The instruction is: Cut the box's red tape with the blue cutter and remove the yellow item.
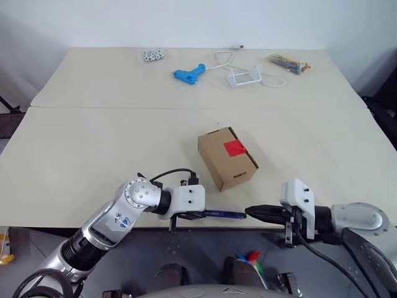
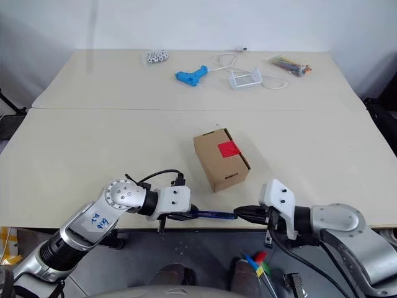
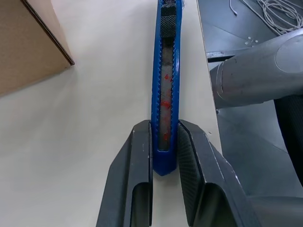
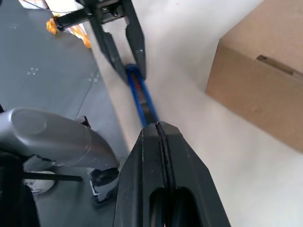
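The slim dark-blue pen-like cutter [image 1: 222, 214] lies along the near edge of the beige table [image 1: 93, 149], just in front of the small brown cardboard box [image 1: 227, 158] with its red tape square [image 1: 234, 148]. My left gripper [image 3: 164, 156] clamps its end; my right gripper [image 4: 158, 130], fingers pressed together and empty, meets its other end.

Bright, even light, soft shadows; near fingers [image 3: 137, 189] perhaps slightly blurred.

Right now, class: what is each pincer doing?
Left pincer: shut on the cutter.
Right pincer: shut, holding nothing, tips at the cutter's far end.
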Controlling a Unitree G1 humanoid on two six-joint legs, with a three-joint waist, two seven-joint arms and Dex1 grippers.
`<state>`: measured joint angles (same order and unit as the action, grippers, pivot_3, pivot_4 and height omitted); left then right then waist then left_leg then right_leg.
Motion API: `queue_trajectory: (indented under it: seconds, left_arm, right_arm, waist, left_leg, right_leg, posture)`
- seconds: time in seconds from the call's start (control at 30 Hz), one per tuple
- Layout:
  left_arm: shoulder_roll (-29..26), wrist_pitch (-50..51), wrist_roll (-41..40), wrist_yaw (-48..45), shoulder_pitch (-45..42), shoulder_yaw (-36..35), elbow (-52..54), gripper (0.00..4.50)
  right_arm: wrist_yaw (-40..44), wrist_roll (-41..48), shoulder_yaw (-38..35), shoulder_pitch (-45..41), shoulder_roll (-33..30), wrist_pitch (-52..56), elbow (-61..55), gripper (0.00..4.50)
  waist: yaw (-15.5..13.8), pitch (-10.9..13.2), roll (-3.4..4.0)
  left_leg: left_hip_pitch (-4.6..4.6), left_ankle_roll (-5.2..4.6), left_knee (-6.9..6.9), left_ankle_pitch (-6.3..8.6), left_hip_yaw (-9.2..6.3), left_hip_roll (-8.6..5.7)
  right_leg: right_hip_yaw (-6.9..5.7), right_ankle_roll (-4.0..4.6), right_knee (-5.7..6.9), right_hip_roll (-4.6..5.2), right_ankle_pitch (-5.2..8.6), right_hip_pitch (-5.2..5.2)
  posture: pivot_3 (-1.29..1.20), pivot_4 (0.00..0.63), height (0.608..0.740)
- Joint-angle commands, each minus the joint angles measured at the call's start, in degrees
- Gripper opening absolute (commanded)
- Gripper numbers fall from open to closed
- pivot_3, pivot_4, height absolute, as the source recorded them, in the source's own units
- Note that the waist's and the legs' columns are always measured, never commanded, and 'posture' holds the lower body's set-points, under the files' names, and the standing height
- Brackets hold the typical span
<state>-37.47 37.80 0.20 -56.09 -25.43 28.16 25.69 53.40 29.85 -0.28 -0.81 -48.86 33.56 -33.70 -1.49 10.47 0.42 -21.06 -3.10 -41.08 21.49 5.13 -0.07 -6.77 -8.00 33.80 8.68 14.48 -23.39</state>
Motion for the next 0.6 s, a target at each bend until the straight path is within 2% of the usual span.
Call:
queue_trajectory:
  seconds: [0.03,0.17,0.6]
  left_arm:
    - [-0.8,2.51,2.36,0.73,0.61,2.81,-1.41,0.42]
    - [-0.84,3.07,3.03,1.46,-0.05,3.52,-1.27,0.42]
    - [-0.76,4.17,2.87,2.19,-0.15,4.22,-0.68,0.42]
  right_arm:
    - [-0.78,-3.75,4.45,-3.01,1.11,-1.04,2.23,0.0]
    - [-0.36,-6.65,7.8,-4.9,1.6,-1.87,4.33,0.0]
    - [0.31,-10.2,12.38,-3.95,4.66,-4.63,7.14,0.0]
  waist:
    - [-0.03,-0.01,0.02]
    - [-0.1,-0.01,0.02]
    - [-0.07,-0.06,0.05]
  left_leg:
    - [-0.02,0.0,0.0,0.0,0.0,0.0]
    - [-0.05,-0.01,0.0,-0.01,0.0,-0.03]
    - [0.0,-0.02,0.0,-0.01,0.0,-0.03]
  right_leg:
    - [-0.01,0.0,0.0,0.0,0.0,-0.01]
    - [-0.03,0.0,0.03,0.0,0.0,-0.01]
    - [-0.04,-0.01,0.03,-0.01,0.0,0.05]
  posture:
    - [0.0,0.15,0.74]
    - [0.0,0.15,0.74]
    - [0.0,0.15,0.74]
